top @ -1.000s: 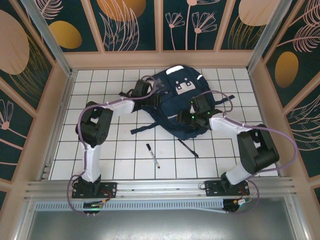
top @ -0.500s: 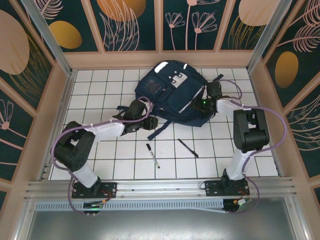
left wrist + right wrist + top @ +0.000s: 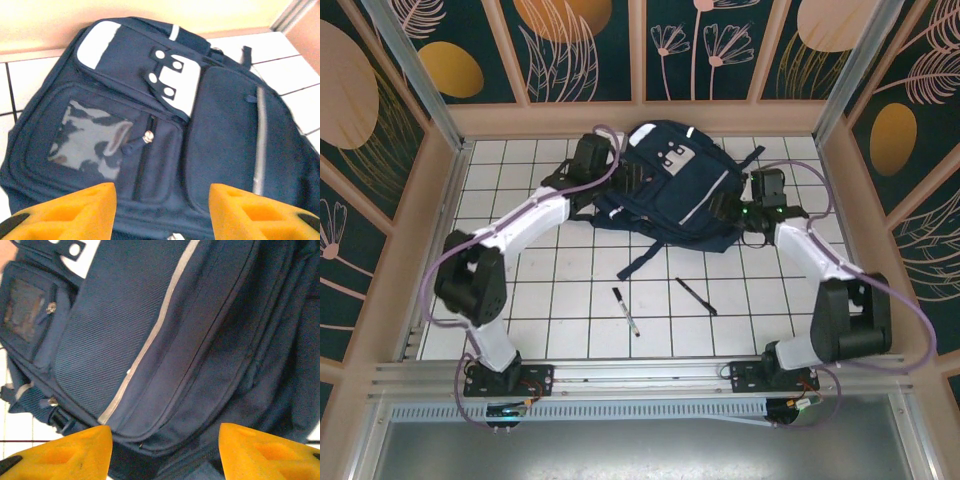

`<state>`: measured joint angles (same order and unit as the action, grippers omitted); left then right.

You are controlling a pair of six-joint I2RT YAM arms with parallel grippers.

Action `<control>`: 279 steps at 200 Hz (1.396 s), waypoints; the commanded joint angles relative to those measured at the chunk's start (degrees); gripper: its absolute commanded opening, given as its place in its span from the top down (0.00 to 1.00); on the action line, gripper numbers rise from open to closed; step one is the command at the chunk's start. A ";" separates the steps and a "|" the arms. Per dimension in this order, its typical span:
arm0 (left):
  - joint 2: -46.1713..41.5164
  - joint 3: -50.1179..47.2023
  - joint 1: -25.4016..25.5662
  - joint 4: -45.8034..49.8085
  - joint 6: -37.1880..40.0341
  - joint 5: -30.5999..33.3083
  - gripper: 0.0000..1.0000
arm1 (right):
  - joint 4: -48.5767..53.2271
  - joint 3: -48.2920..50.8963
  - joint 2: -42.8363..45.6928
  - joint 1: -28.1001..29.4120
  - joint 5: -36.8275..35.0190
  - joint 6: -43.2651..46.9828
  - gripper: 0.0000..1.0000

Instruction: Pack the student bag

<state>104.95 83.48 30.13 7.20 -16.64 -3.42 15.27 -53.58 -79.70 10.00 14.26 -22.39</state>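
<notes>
The student bag (image 3: 672, 185) lies front-up at the far middle of the tiled table (image 3: 550, 320), and the arms flank it: the left gripper (image 3: 160, 215) is at its left edge, fingers half open and empty, and the right gripper (image 3: 162, 452) is just as wide at its right side, probably squaring up to get it open. A marker (image 3: 626, 311) and a black pen (image 3: 696, 296) lie nearer the bases, well apart from the bag, likely the cargo.
</notes>
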 commanded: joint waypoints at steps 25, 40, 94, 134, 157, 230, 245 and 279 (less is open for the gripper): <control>14.85 5.98 -0.67 0.07 1.65 3.79 0.51 | 1.50 4.19 5.66 4.49 4.07 -1.88 0.42; 17.59 4.74 -0.69 -1.49 2.22 3.43 0.53 | 0.02 3.63 3.76 6.44 3.15 -3.52 0.42; 12.56 -11.49 -0.60 -3.60 -0.30 -1.66 0.59 | -4.40 1.42 -3.86 8.96 5.05 -1.64 0.52; 1.04 -24.47 0.85 -5.35 -5.66 -6.23 0.61 | -6.98 1.31 -7.31 13.37 4.67 -4.78 0.49; -4.60 -25.43 2.19 -1.51 -4.09 -7.44 0.60 | -7.99 0.11 -8.72 19.23 1.64 -12.61 0.46; -10.00 -18.48 -3.66 6.45 -7.29 -1.55 0.57 | 9.33 -16.78 -22.79 39.39 -26.42 -42.83 0.40; -7.15 -17.45 -4.99 6.95 -8.86 -2.09 0.57 | 13.67 -21.85 -27.39 41.06 -30.53 -44.59 0.43; 1.01 -16.19 -7.75 7.14 -13.45 -3.53 0.59 | 21.49 -28.81 -34.90 42.14 -34.95 -47.97 0.49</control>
<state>101.41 66.35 23.75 10.31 -25.23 -6.02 26.02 -78.54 -110.59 51.77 -11.90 -63.96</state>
